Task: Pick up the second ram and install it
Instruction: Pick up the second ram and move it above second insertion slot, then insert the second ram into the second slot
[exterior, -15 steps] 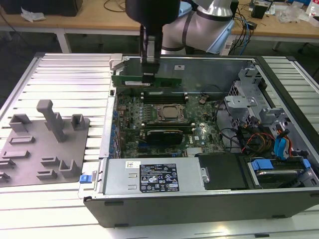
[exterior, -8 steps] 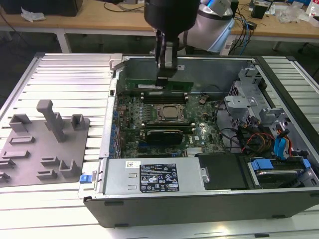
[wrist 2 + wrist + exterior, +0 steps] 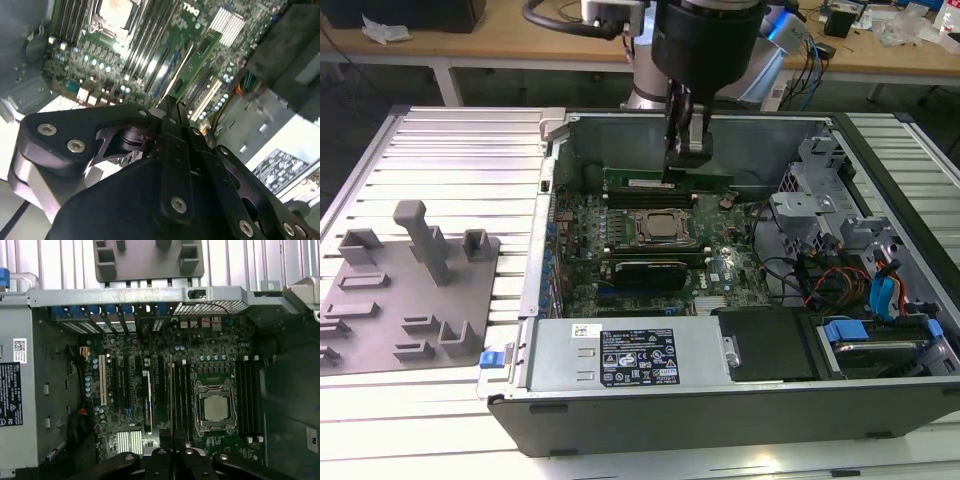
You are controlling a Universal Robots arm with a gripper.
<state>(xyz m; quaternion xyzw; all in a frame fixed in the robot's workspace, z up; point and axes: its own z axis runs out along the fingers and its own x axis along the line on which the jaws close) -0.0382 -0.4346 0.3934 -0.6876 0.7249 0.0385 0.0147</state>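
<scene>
One thin green stick, the second ram (image 3: 632, 184), hangs inside the open computer case (image 3: 720, 425) straight below the tool (image 3: 681, 162), so there is no gap left to close between them. The tool's jaws are drawn nearly together on the stick's upper edge and grip it. The stick's long axis runs across the case from the exterior view's left to its right. The grip sits off centre, and the longer part of the stick reaches toward the exterior view's left, the side where the grey fixture plate (image 3: 410, 290) lies on the ribbed desk (image 3: 450, 160). In the second wrist view the board (image 3: 198, 64) runs away from the closed fingertips (image 3: 169, 106), its dark chips facing the camera. In the first wrist view the stick is seen edge-on as a narrow line (image 3: 171, 405). That line lies parallel with the memory slots (image 3: 183, 400) just beside the CPU socket (image 3: 215, 407), on the socket's power-supply side. The stick looks lined up with a slot there, but its lower edge is hidden behind itself, so I cannot tell whether it is touching the slot or only hovering above it.
</scene>
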